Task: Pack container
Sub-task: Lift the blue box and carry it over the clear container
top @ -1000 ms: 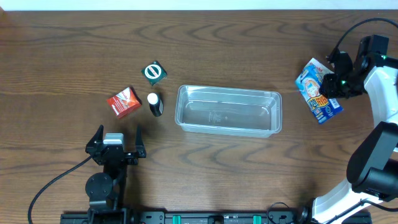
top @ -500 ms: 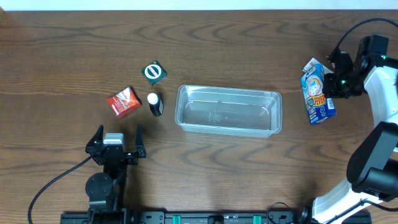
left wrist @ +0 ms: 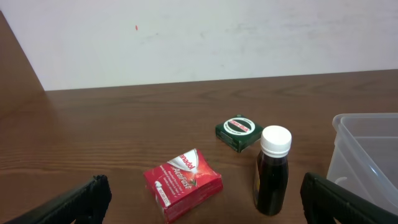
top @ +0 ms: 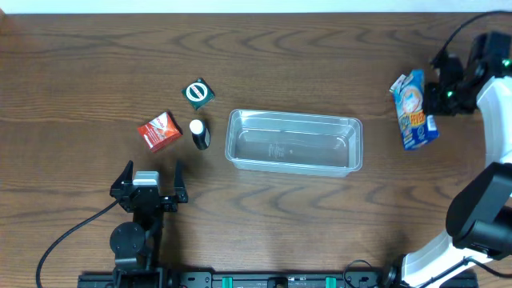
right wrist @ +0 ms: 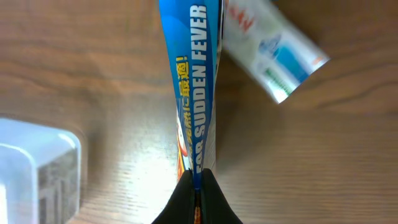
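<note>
Claw first: the right claw (right wrist: 198, 188) is squeezed shut on the thin edge of a blue packet (right wrist: 194, 93). It holds only a little bit of that edge. The packet is turned up on its side, so the wrist camera sees it as a skinny strip. I cannot tell if it is all the way off the table (top: 264, 48) yet.

A white packet (right wrist: 273, 53) lies just beside the blue one. So a good first move is straight up, so the white one does not get dragged along.

The tub (top: 294, 117) sits in the middle of the table, well apart from the blue packet, and it looks empty. The claw should carry the packet slowly over to it. The grip is small, so a fast swing could make the packet flop or slip out.

The packet should go high enough to pass over the rim. Then it is best to turn it along the long way of the tub, bring it down low inside, and only then let go.

Far on the other side, the left claw (top: 150, 178) is wide open and holds nothing. A red box (top: 159, 130), a green box (top: 199, 94) and a little bottle (top: 199, 134) wait near it.
</note>
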Robot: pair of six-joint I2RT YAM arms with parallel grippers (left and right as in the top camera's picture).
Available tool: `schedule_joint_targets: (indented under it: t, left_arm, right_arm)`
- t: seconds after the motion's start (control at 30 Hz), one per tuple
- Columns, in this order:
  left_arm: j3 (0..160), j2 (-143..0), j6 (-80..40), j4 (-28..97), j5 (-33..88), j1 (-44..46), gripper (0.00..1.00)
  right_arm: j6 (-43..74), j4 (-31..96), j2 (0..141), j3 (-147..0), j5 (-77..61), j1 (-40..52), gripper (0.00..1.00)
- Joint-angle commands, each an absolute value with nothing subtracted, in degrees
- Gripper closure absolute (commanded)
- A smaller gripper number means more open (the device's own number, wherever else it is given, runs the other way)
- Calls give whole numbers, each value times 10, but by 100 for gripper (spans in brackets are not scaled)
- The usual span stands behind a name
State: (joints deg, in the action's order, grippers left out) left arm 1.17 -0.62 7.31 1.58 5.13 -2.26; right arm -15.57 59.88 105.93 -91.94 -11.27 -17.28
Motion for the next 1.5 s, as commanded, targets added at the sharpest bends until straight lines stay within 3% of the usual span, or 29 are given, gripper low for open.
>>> schedule_joint_targets:
  t: [0.0, 0.37, 0.63, 0.87, 1.13, 1.47]
  left_arm:
    - [2, -3, 68, 36, 55, -26, 2]
    - [2, -3, 68, 36, 55, -26, 2]
    - [2, -3, 68, 36, 55, -26, 2]
    - [2, -3, 68, 36, 55, -26, 2]
    - [2, -3, 68, 36, 55, -26, 2]
    - [2, -3, 68, 36, 55, -26, 2]
  right_arm:
    - [-146, 613, 1011, -974, -140, -160, 99]
    - [-242, 653, 879, -1016, -135, -37, 99]
    - [-258, 681, 820, -1016, 150, 176, 99]
    - [-228, 722, 831, -1016, 285, 308, 99]
    - [-205, 776, 847, -1007, 283, 402, 99]
    - [-281, 672, 847, -887, 361, 446, 99]
